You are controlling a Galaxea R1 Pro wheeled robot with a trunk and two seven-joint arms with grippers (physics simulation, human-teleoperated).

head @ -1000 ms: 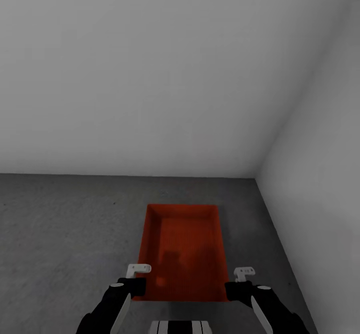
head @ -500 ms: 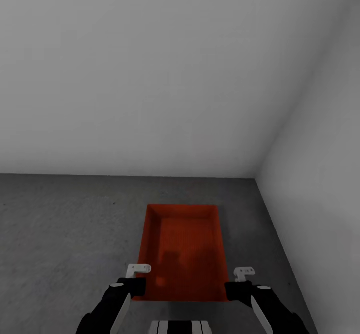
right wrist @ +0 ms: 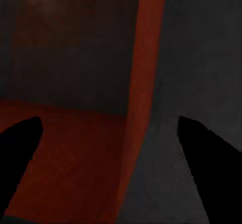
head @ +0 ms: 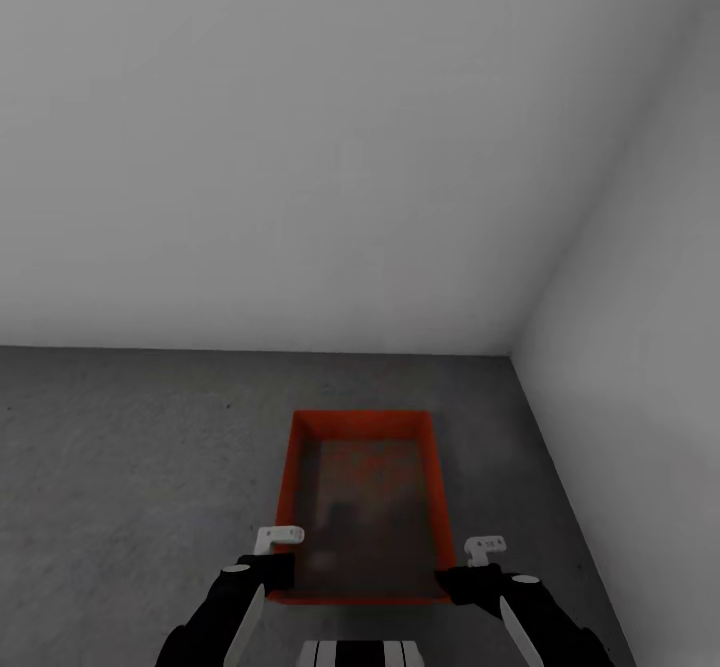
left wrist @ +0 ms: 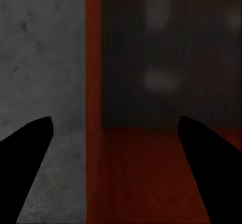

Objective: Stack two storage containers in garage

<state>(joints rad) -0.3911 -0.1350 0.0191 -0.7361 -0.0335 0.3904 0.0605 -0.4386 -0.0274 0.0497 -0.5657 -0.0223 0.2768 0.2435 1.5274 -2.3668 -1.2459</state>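
Garage corner: pale grey walls (head: 300,147) meet the dark speckled floor (head: 120,467), on which the storage container (head: 362,425), a red-orange bin, rests open side up. Its long axis runs from 6 to 12 o'clock in the head view, away from the robot. Whether a second bin is nested inside it cannot be told.

The left gripper (left wrist: 115,163) straddles the bin's 9 o'clock long wall near the 6 o'clock corner; the left wrist view shows its fingers spread, one over bare floor, the other over the bin's inside. The right gripper (right wrist: 108,166) mirrors this on the 3 o'clock wall, fingers likewise spread, pinching nothing.

Both arms lie equally near, one per long wall. By judgement, any coming lift or release turns on each wall lying between its own pair of fingers.
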